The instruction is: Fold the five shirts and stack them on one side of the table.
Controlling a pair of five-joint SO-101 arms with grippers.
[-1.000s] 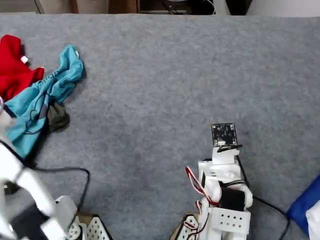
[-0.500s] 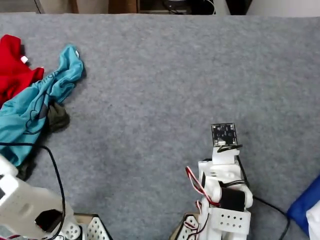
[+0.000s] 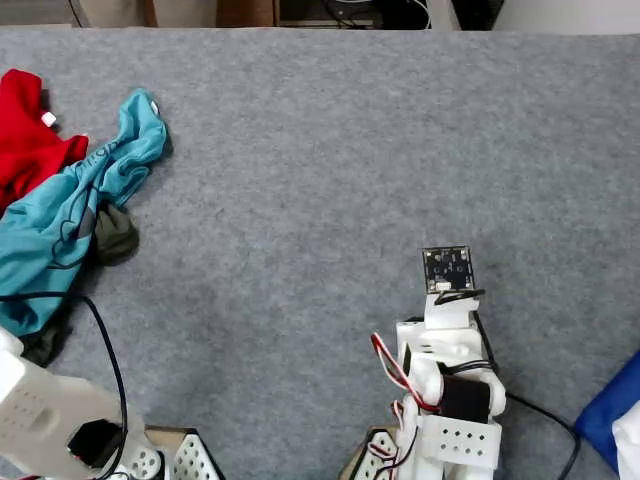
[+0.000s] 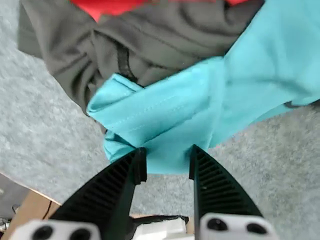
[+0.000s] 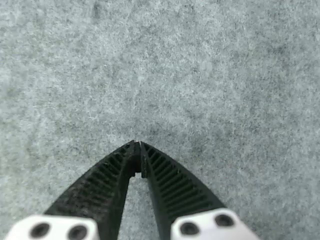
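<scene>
Felt (image 3: 330,150), grey, covers the table in the high view, with furniture (image 3: 240,12) along the top edge. Red shirt (image 3: 25,140), teal shirt (image 3: 70,210) and dark shirt (image 3: 115,235) heap at upper left. A blue cloth (image 3: 610,405) lies at lower right.

Left wrist view: my left gripper (image 4: 167,156) stands parted and empty at the teal hem.

Right wrist view: my right gripper (image 5: 138,150) is pinched tip to tip over bare felt, holding nothing.
</scene>
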